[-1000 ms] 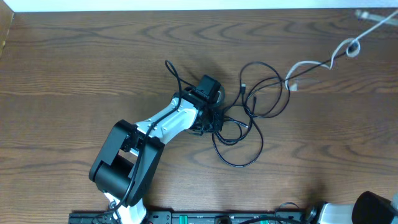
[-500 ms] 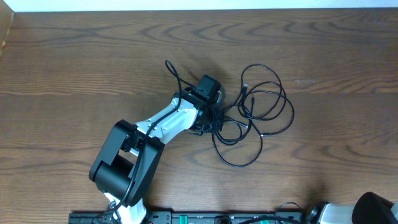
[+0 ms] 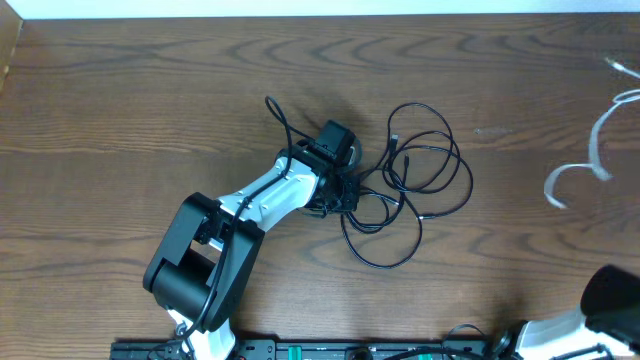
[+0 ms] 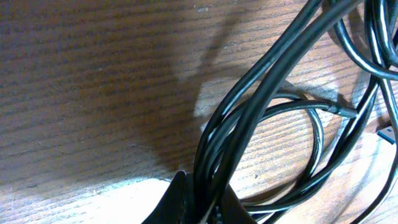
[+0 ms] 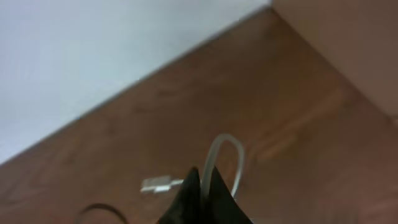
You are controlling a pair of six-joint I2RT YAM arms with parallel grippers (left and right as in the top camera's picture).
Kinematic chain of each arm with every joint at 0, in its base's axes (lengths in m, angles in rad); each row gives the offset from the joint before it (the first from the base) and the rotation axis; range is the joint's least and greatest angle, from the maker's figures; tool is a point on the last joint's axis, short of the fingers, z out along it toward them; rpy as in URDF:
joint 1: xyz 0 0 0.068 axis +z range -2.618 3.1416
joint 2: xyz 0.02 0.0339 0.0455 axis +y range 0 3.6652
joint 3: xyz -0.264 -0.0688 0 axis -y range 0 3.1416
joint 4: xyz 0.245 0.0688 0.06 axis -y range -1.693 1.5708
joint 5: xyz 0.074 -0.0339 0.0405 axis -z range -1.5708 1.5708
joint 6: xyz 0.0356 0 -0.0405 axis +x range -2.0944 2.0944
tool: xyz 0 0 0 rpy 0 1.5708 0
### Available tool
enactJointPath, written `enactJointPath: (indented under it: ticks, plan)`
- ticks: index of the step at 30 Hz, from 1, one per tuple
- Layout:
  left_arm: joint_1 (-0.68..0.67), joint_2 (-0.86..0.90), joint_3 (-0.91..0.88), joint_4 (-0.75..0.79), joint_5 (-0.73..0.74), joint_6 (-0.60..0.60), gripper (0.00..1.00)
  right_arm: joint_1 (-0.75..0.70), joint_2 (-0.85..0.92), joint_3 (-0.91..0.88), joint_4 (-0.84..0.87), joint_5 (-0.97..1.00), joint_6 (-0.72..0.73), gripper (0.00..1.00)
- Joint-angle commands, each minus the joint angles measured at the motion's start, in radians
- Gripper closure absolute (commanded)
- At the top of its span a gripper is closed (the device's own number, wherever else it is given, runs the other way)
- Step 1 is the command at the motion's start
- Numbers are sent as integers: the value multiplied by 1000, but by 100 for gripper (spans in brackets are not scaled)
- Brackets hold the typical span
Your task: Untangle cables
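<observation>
left gripper point(image 4: 204, 202): we see it clenched on a bundle of black cables point(image 4: 261, 106). the strands rise from between its dark fingers point(image 4: 177, 198) toward the upper right of the wrist view. a thin plug end point(image 4: 344, 112) lies on the wood just beside the loops.

from overhead, the black tangle sits near the middle of the wooden table point(image 3: 150, 100), spreading right of the left arm point(image 3: 270, 195). its long axis runs from upper right to lower left, and its loops overlap one another.

right gripper point(image 5: 204, 180): we see it pinched shut on the white cable point(image 5: 219, 149), which arches upward from the fingertips. a small white plug point(image 5: 158, 185) shows to the left, blurred. overhead, this cable curls at the far right edge, well apart from the black tangle. a pale wall point(image 5: 93, 50) borders the table.
</observation>
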Motion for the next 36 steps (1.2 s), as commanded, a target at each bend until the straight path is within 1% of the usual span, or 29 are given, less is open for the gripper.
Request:
enactJointPath:
  ticks: [1,10,13,16,24,36]
  plan:
    - [1,-15,-3,-3,-14,9,92,-19,41,3,-5,85,-30,99]
    - [1,-15,-3,-2,-15,10,92,-79,71,3,45,111,-37,99]
    - [1,-15,-3,-2,-15,10,92,-95,79,3,13,111,-42,99]
    - [1,-15,-3,1,-15,10,93,-110,109,0,-56,115,-48,99]
    - [1,-15,-3,0,-15,10,92,-124,193,0,-116,166,-47,99]
    - [1,-15,-3,1,-15,9,93,-159,209,0,-108,166,-47,99]
